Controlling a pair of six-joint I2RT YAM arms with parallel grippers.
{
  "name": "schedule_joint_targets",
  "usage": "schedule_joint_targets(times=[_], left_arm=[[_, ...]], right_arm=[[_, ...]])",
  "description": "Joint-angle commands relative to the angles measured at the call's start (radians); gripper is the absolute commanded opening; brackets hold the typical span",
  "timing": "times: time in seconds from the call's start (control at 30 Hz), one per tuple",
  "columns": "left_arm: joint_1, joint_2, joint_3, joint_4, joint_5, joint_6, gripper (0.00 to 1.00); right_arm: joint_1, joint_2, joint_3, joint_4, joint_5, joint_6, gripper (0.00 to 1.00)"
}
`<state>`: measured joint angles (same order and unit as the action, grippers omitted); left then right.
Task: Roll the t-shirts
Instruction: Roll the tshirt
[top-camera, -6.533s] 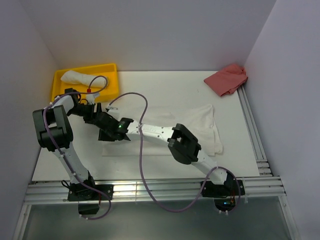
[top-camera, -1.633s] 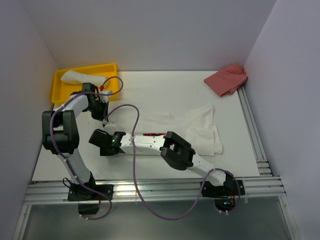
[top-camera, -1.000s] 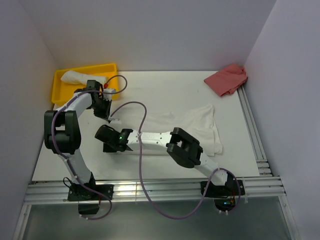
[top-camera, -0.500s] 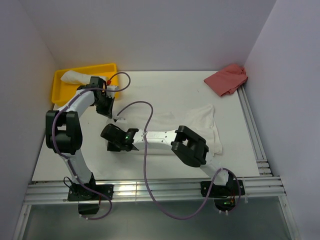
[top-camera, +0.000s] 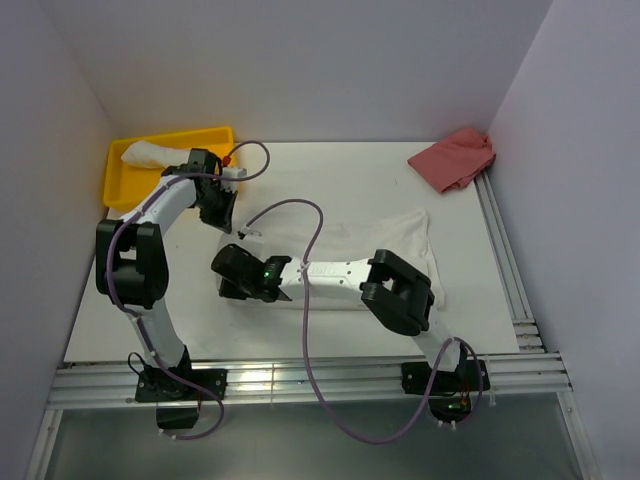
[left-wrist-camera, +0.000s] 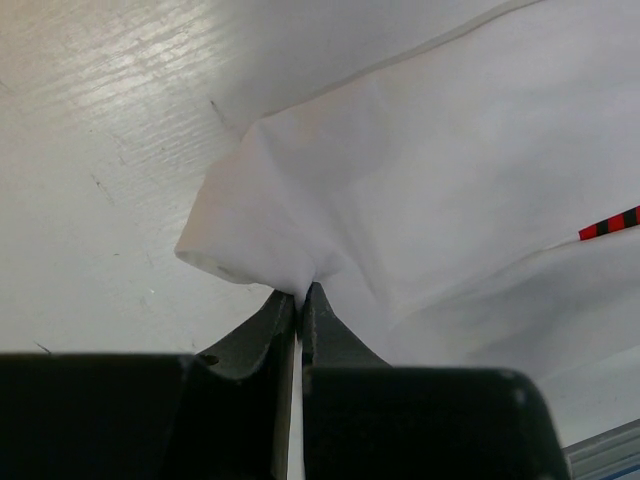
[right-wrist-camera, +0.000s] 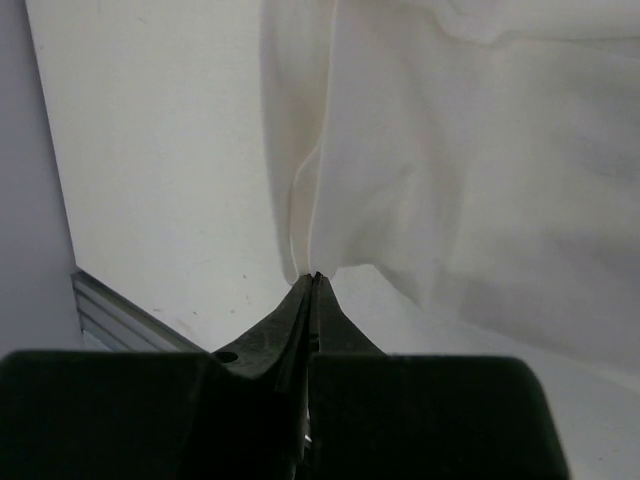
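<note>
A white t-shirt (top-camera: 400, 245) lies spread across the middle of the table, its left edge lifted. My left gripper (top-camera: 229, 230) is shut on a bunched fold of the t-shirt (left-wrist-camera: 450, 150) at its far left corner, with a red-and-black print (left-wrist-camera: 610, 222) showing at the right. My right gripper (top-camera: 226, 288) reaches left across the shirt and is shut on the thin near-left edge of the t-shirt (right-wrist-camera: 480, 150). A second white t-shirt (top-camera: 150, 153) lies rolled in the yellow tray (top-camera: 170, 135).
A pinkish-red cloth (top-camera: 455, 157) is crumpled at the back right corner. Metal rails run along the near edge (top-camera: 300, 380) and the right edge (top-camera: 505, 260) of the table. Grey walls close in the left, back and right.
Both grippers have moved to the right, carrying the shirt's left edge a little way with them. The red print seen earlier from above is now out of sight from there.
</note>
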<state>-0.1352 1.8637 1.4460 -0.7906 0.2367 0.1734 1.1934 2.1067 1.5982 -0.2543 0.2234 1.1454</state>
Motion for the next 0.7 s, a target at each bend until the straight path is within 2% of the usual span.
schedule_joint_targets(times=[0.0,0.67], left_arm=[[-0.024,0.008,0.051,0.007,-0.005,-0.017,0.07],[-0.126,0.071,0.056,0.03,-0.025,-0.055,0.11]], right_arm=[[-0.008,-0.073,-0.03,0.021,0.047,0.028,0.0],[-0.009,-0.18,-0.262,0.076,0.094,0.119,0.0]])
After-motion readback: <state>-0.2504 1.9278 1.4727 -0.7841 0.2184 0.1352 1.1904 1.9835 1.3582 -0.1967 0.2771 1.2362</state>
